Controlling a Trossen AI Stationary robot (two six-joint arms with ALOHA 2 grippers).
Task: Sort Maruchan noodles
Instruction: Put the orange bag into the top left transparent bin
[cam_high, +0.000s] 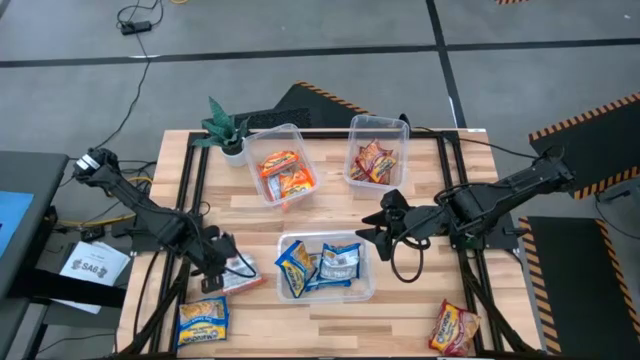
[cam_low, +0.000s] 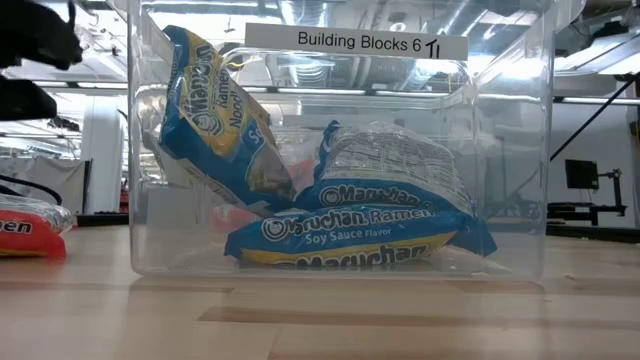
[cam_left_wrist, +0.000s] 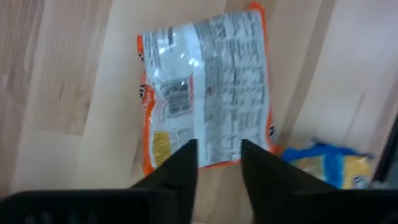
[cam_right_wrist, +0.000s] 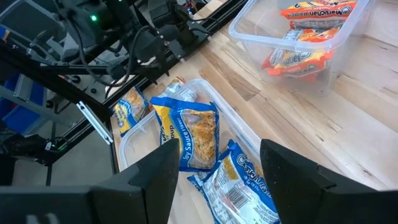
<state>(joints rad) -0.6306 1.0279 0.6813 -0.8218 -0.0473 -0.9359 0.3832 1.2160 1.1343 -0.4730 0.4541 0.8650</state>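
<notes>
High view: the left gripper (cam_high: 222, 262) is over an orange packet (cam_high: 240, 272) just beside the blue tub (cam_high: 365, 280), holding 3 blue packets (cam_high: 320, 267).

Left wrist view: fingers spread, still above the packet; next, lower, close and lift.

Right wrist view: right gripper (cam_right_wrist: 214, 180) spread, empty above that tub.

Bare wood table (cam_high: 420, 315) open to you between front tub (cam_high: 325, 267) and two rear tubs (cam_high: 378, 150), potted plant (cam_high: 226, 130) blocking the rear left corner, loose packets (cam_high: 203, 322) at both front corners
</notes>
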